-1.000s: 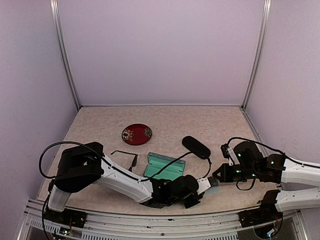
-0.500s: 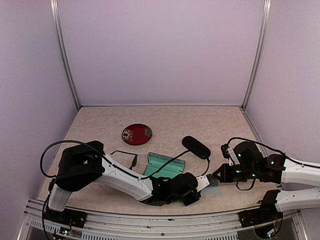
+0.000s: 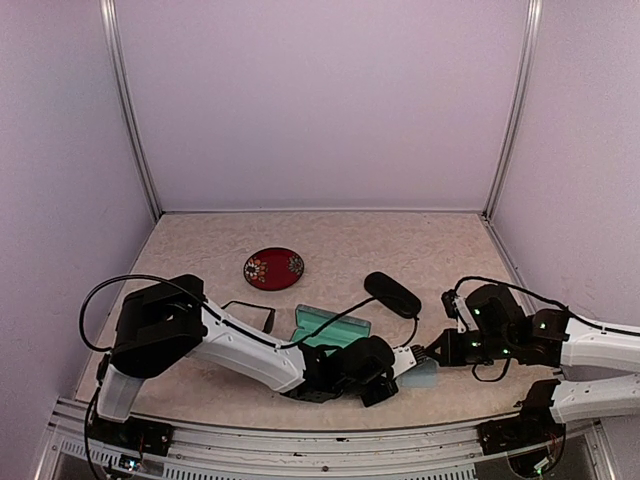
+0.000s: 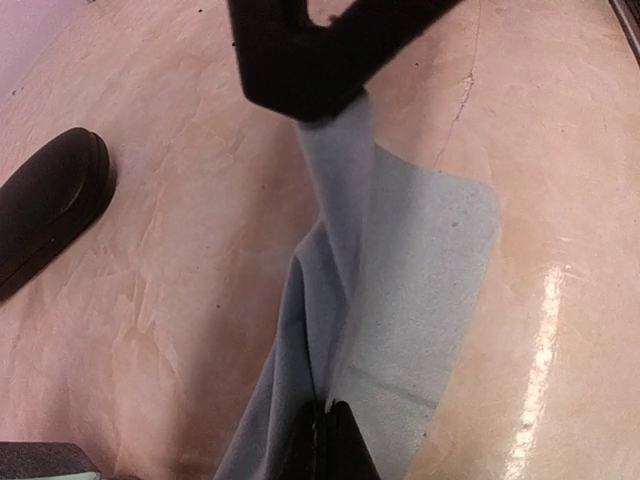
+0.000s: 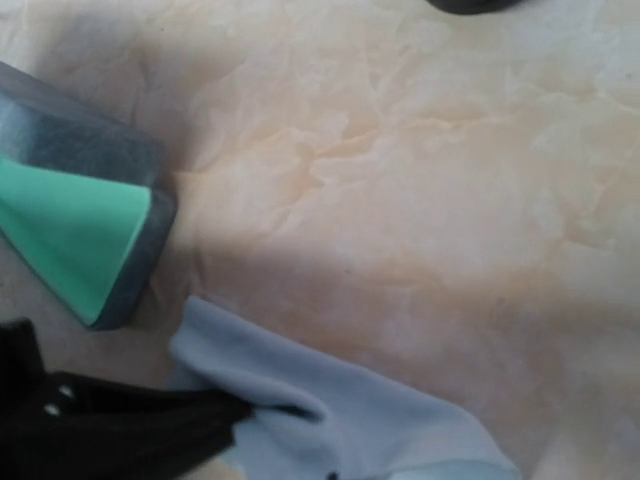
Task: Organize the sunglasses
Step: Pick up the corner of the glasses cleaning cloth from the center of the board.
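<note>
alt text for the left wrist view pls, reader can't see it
A pale blue-grey cloth is pinched by two shut grippers, the left gripper at the bottom edge and the right gripper at the top, and drawn up into a ridge over a beige marbled table. A black oval case lies at the left edge.

Soft matt blue cloth (image 4: pixel 430 260) on a glossy marbled tabletop (image 4: pixel 200 130), near a smooth black case (image 4: pixel 48 205)

Overhead rear view facing table (image 3: pixel 340 240), both wrist views close, sharing blue cloth (image 4: pixel 430 270)
</note>
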